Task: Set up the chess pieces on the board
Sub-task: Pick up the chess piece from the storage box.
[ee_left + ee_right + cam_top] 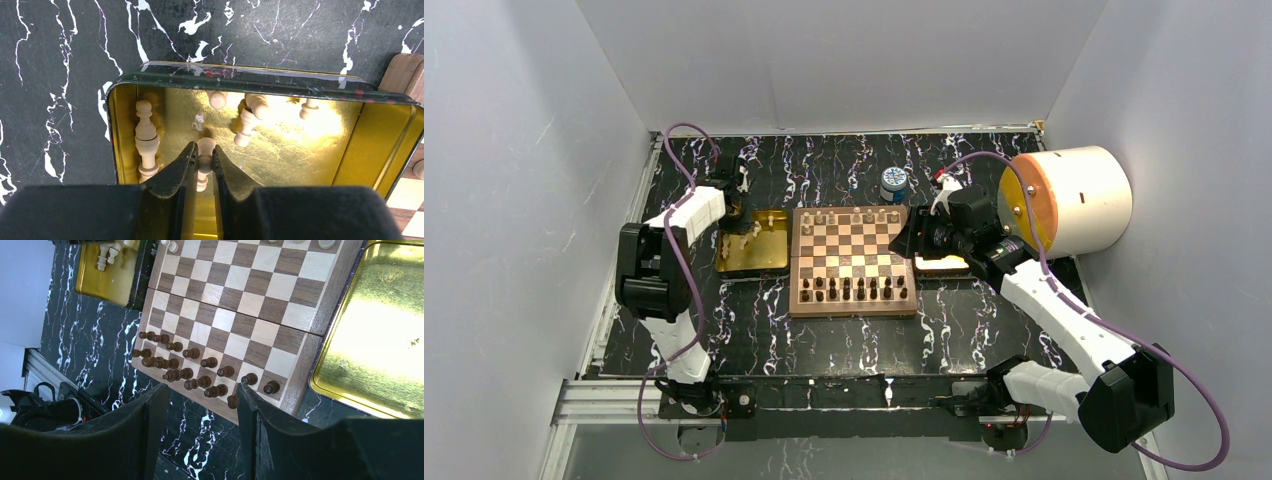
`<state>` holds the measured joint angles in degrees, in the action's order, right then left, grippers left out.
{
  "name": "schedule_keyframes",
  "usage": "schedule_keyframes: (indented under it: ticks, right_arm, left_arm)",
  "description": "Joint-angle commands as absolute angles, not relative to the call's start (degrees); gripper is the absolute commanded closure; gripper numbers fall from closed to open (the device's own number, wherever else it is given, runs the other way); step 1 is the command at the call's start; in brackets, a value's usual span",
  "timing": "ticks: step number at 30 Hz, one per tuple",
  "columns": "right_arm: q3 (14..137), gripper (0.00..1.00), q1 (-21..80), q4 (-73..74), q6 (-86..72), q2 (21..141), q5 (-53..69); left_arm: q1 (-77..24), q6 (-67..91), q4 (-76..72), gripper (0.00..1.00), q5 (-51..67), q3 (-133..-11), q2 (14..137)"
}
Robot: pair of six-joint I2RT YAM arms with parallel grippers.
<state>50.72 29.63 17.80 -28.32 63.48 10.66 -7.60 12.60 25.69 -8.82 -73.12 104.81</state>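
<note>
The square wooden board [852, 255], checkered tan and dark brown with a reddish border, lies flat at mid-frame, a few cream chess pieces [824, 216] standing upright along its top row while several more lie tipped on their sides just left of it.

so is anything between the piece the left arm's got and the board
Only the wall of the gold tray on the side facing the board. The left gripper has its jaws shut on a cream piece down inside that tray, so it likely needs lifting over the rim.
</note>
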Motion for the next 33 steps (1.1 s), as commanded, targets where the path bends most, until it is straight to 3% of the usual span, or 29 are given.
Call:
schedule_keyframes:
  ticks: [1, 25, 33]
  right_arm:
    - [51.15, 0.39, 29.42, 15.47, -27.66, 62.66, 10.50]
    - [50.80, 0.38, 29.44, 14.93, -27.91, 62.76, 10.68]
    - [50.20, 0.39, 29.45, 14.94, -29.00, 62.08, 10.37]
  left_arm:
    - [-7.21, 12.33, 25.50, 0.86, -8.70, -73.30, 105.19]
    - [-7.21, 11.54, 24.82, 0.77, -9.40, -73.96, 107.28]
    - [-7.21, 11.90, 24.72, 0.87, -7.06, -74.11, 106.16]
